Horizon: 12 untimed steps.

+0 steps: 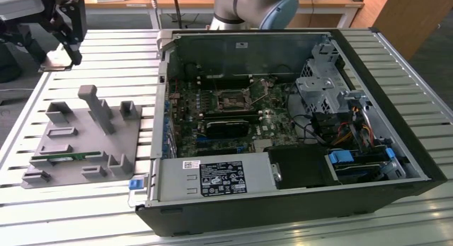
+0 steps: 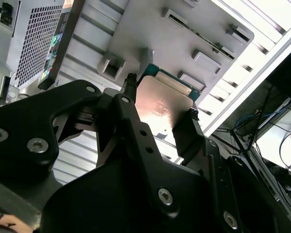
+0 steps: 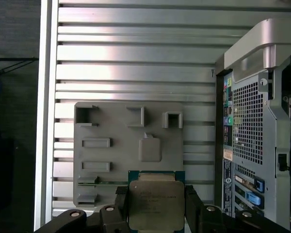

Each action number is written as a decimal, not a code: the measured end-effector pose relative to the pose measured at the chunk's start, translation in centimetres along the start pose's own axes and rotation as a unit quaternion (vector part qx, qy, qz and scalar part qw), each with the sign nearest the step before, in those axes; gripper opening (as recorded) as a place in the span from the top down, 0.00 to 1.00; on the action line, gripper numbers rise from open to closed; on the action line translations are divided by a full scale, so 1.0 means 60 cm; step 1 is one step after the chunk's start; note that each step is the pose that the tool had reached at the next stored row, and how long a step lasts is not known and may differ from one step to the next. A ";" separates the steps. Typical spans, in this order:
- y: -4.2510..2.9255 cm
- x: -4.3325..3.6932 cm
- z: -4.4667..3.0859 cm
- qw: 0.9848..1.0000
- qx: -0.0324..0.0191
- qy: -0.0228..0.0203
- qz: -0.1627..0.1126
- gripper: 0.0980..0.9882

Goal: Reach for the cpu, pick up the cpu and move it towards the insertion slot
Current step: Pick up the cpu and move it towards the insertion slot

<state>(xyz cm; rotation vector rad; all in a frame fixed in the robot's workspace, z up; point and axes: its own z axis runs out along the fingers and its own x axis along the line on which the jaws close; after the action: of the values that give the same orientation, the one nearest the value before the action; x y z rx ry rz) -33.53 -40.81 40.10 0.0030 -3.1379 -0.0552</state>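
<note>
Exterior view first, from its left. The gripper (image 1: 62, 58) hangs over the far corner of the slatted table (image 1: 113, 60) with the cpu (image 1: 57, 64) pinched between its jaws, clear of the surface. Below it lies a grey tray (image 1: 76, 144) of moulded holders, one of which carries a green memory stick (image 1: 60, 157). Further toward the exterior view's right, the open computer case (image 1: 283, 209) lies on its side. The insertion slot (image 1: 232, 100) sits on the green board inside, well apart from the cpu. By my reading the chip is lifted and the carry has barely started.

Both wrist views show the hold itself, which the exterior view leaves vague. In the first wrist view the cpu (image 3: 155, 204) is level, its metal lid facing the camera, with the gripper (image 3: 155, 199) closed on two opposite edges. The tray (image 3: 131, 145) and the vented back of the case (image 3: 252, 131) lie beyond it. Gripping by the edges probably keeps the contact side untouched and the chip flat for seating.

In the second wrist view, the cpu (image 2: 160, 107) catches a warm glare and shows a green rim at its far edge, and the gripper (image 2: 161, 99) has one black jaw tight against each side.
</note>
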 end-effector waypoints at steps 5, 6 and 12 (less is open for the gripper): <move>0.000 -0.011 0.000 1.000 0.000 0.000 0.000 0.50; 0.000 -0.014 0.000 1.000 0.000 0.000 0.000 0.50; 0.000 -0.027 0.000 1.000 0.000 0.000 0.000 0.50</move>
<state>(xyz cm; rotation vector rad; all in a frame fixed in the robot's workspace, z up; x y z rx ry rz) -31.94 -40.81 40.10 0.0031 -3.1379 -0.0552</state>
